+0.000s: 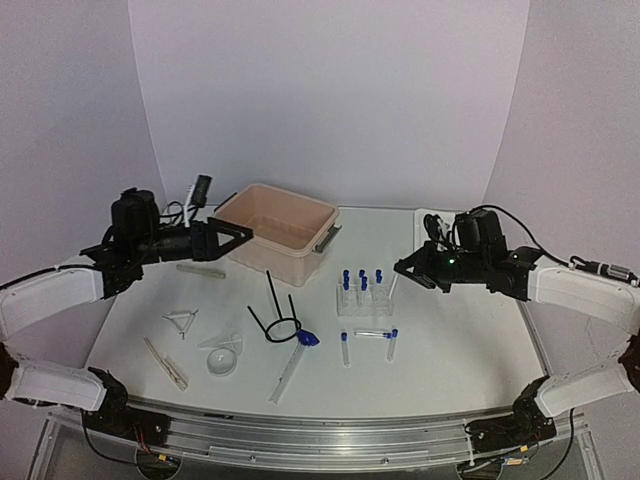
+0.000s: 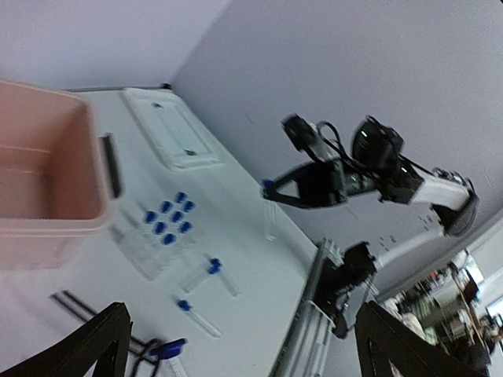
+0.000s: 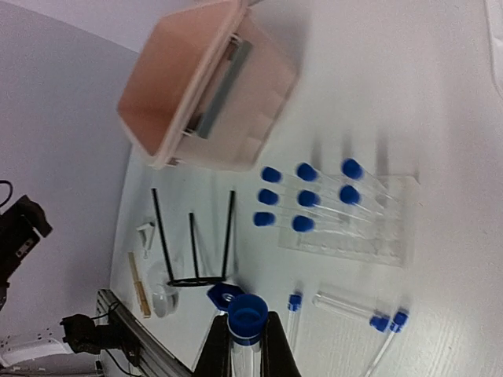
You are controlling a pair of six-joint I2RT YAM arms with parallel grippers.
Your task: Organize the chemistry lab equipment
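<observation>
My right gripper [image 3: 245, 349] is shut on a clear blue-capped tube [image 3: 247, 318], held upright above the table; the left wrist view shows that tube [image 2: 269, 210] hanging from the fingers. The clear tube rack [image 1: 362, 297] stands just left of it with several capped tubes in it. Three loose tubes [image 1: 345, 348] lie in front of the rack. The black wire ring stand [image 1: 277, 318] stands upside down at centre, next to the blue-based measuring cylinder, clear funnel [image 1: 222, 356] and wooden clamp [image 1: 165, 362]. My left gripper [image 1: 236, 236] is open and empty, level with the tub's left wall.
The beige plastic tub [image 1: 265, 256] sits at the back centre. A white rectangular lid [image 1: 432, 216] lies at the back right, behind my right arm. A clear rod-like piece [image 1: 200, 268] lies left of the tub, and a small white part [image 1: 182, 320] lies near the clamp.
</observation>
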